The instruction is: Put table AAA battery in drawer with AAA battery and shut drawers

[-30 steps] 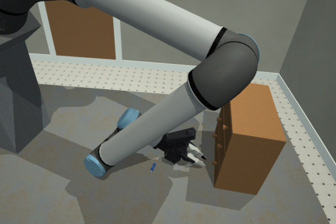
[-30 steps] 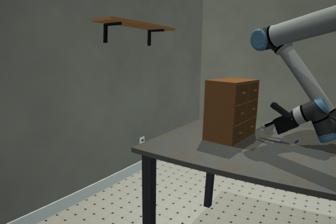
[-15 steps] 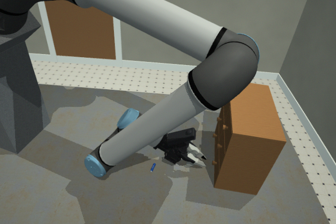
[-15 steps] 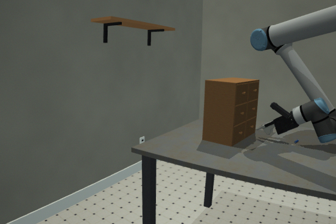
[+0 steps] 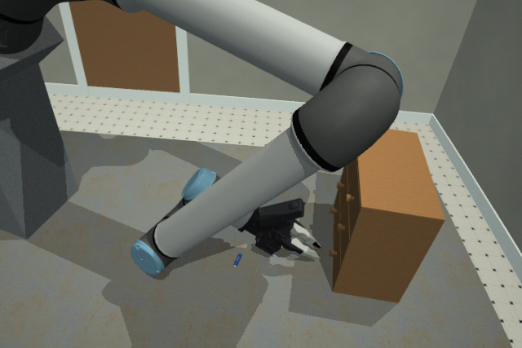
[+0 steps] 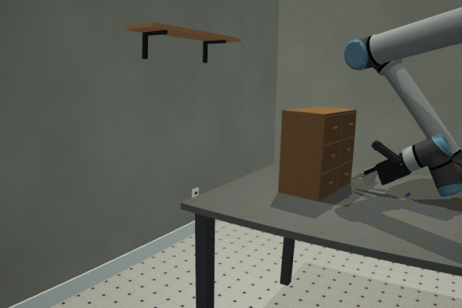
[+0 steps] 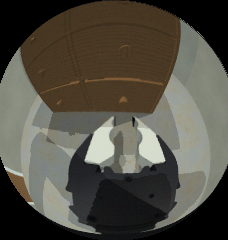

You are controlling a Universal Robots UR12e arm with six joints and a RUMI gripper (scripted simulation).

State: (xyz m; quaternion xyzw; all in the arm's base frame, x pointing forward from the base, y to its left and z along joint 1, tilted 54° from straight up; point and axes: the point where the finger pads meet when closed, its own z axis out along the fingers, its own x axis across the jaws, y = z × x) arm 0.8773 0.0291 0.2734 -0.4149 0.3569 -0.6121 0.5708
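The wooden chest (image 5: 391, 209) (image 6: 302, 151) (image 7: 94, 55) stands upright on the table with all its drawers shut. Each drawer has a small knob. The blue AAA battery (image 5: 238, 260) (image 6: 407, 193) lies on the table, left of the chest and below my forearm. My gripper (image 5: 316, 249) (image 6: 356, 176) (image 7: 123, 117) is low over the table and points at the chest's front. Its tips are a short way from a bottom drawer's knob (image 5: 333, 253) (image 7: 123, 99). The fingers stand a narrow gap apart with nothing between them. The insides of the drawers are hidden.
The table (image 5: 63, 314) (image 6: 242, 200) ends close behind and to the right of the chest. My arm's pedestal (image 5: 25, 146) stands at the far left. A wall shelf (image 6: 182, 32) hangs high, away from the table.
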